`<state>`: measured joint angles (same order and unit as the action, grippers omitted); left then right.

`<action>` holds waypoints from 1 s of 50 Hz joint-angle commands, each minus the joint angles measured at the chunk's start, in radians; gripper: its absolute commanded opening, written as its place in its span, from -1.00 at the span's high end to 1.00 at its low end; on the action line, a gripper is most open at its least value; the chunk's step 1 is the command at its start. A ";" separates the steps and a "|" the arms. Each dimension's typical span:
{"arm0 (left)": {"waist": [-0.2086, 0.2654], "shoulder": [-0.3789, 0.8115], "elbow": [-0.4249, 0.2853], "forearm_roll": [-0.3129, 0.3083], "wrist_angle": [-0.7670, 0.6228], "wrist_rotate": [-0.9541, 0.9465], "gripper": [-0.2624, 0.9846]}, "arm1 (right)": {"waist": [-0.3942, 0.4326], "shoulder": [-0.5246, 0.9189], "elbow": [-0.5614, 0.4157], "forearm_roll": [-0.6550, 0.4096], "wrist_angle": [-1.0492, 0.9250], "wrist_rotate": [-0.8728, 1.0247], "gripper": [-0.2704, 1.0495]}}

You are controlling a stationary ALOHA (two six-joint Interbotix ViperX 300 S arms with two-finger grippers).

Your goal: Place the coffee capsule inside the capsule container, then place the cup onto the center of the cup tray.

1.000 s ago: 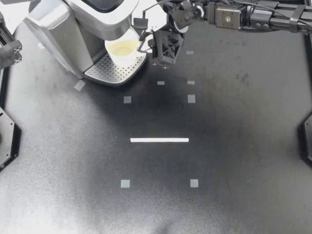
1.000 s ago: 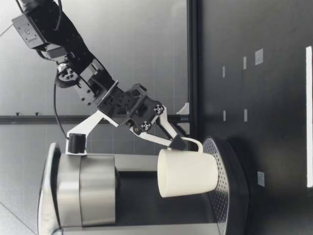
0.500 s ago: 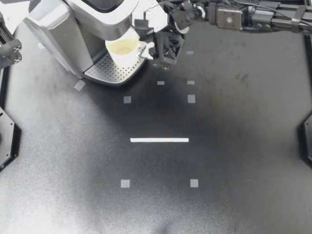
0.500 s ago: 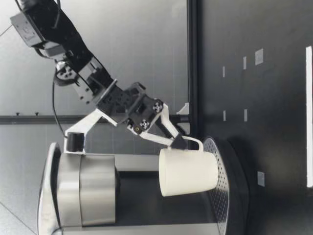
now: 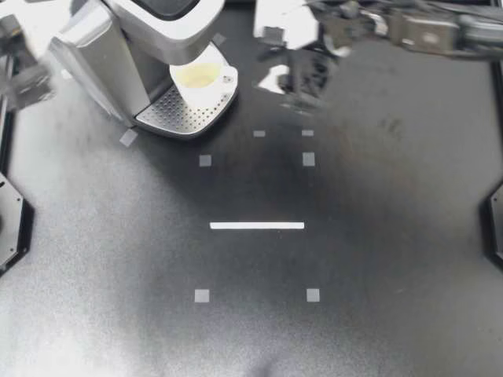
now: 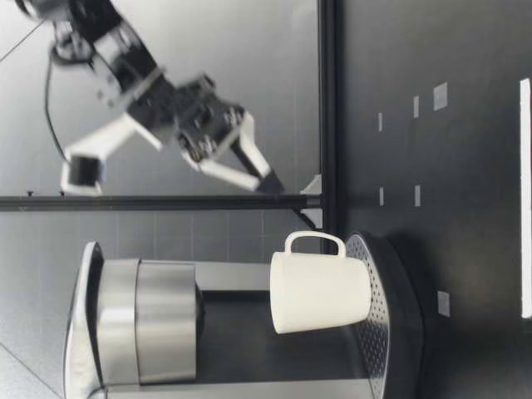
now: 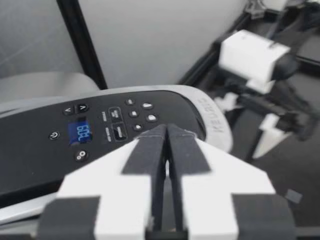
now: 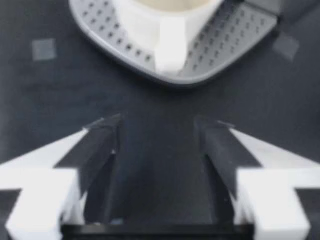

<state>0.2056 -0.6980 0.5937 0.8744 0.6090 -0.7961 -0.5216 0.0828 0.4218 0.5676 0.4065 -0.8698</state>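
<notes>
Two fingers of the right gripper [image 5: 305, 90] stand wide apart w/ nothing btwn them. Half a sec ago they were at the handle [image 6: 314, 241] of the cup [image 5: 200, 82]; now they've let go and backed off, up and away, blurred mid-move. Cup hasn't budged since: upright on the tray [image 5: 177, 119], under the spout, handle free and facing the retreating gripper. So the cup step looks done, tho from above it sits toward the tray's back-right, not dead centre. Capsule: not visible anywhere; prob. already inside the machine [image 5: 145, 35], can't confirm. Left gripper [image 7: 166, 131] hangs over the machine's button panel, fingers pressed together, empty.

Cup: white, smooth, glazed-looking, near-cylindrical w/ a loop handle. Tray: silvery perforated metal, rounded front. Machine: brushed silver body, glossy black top. Table [image 5: 354, 259]: matte black, cloth-like, w/ grey tape squares + one white strip.
</notes>
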 commanded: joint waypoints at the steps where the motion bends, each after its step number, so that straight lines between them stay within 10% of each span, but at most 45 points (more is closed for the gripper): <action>1: 0.035 0.023 -0.037 0.003 -0.017 -0.009 0.45 | -0.003 -0.084 0.029 0.029 -0.018 0.009 -0.26; 15: 0.069 0.150 -0.206 -0.057 0.213 0.074 0.45 | 0.035 -0.201 0.126 0.135 -0.054 0.015 0.04; 32: 0.118 0.330 -0.476 -0.371 0.436 0.460 0.45 | 0.054 -0.195 0.135 0.140 -0.072 0.009 0.14; 50: 0.206 0.399 -0.509 -0.443 0.442 0.538 0.45 | 0.057 -0.204 0.160 0.140 -0.095 0.006 0.14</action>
<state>0.3958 -0.2961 0.1058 0.4310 1.0615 -0.2592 -0.4694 -0.0905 0.5890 0.7056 0.3252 -0.8636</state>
